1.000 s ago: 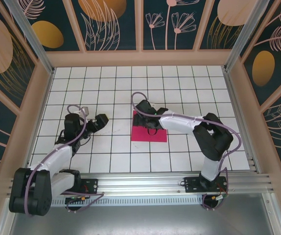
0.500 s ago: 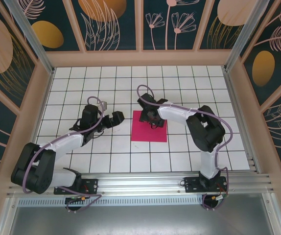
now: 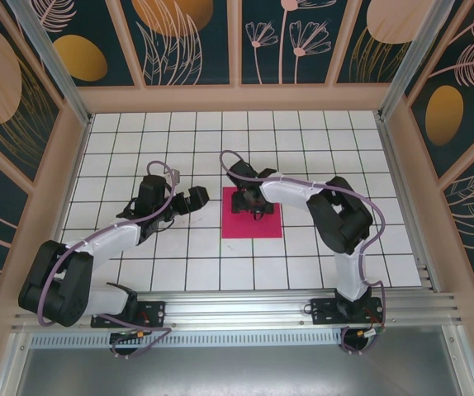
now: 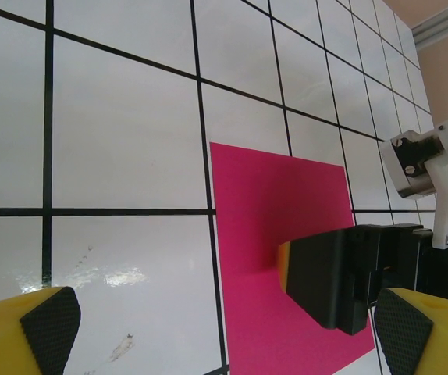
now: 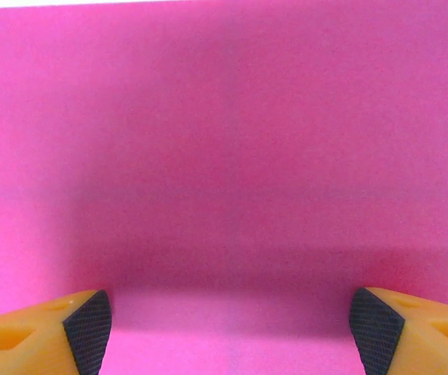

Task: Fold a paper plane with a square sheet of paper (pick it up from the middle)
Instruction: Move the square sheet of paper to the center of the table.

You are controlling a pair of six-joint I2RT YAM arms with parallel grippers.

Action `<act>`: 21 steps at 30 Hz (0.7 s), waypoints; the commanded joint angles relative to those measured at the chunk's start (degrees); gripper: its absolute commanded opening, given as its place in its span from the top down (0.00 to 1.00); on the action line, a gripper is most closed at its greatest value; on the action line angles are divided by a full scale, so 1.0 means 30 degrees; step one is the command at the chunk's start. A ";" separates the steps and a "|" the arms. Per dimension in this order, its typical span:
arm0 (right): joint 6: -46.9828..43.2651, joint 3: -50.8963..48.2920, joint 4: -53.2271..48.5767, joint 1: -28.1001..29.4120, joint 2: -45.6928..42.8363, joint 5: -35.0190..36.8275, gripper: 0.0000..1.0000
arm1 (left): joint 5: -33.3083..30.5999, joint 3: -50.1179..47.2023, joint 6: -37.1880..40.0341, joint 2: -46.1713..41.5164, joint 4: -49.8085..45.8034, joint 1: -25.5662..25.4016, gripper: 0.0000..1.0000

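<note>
Your right gripper [image 5: 228, 322] hangs spread wide, low over the middle of the flat magenta-pink square sheet of paper [image 3: 247, 227], likely set for a centre pinch. Your left gripper [image 4: 224, 336], also wide, sits just left of the sheet, probably ready to assist.

White tiled tabletop [image 3: 138, 140], black grid; floral teal wall panels [image 3: 189, 49]; aluminium rail [image 3: 245, 304] nearside.

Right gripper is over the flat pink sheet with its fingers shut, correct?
Not shut. The right wrist view shows the right gripper open, its fingertips wide apart, over the flat square sheet of paper.
</note>
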 commanded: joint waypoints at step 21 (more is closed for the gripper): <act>0.1835 0.3654 -0.4098 -0.0089 0.1382 -0.0223 0.07 | -0.0712 0.0703 0.0722 -0.0019 -0.0162 -0.0026 0.02</act>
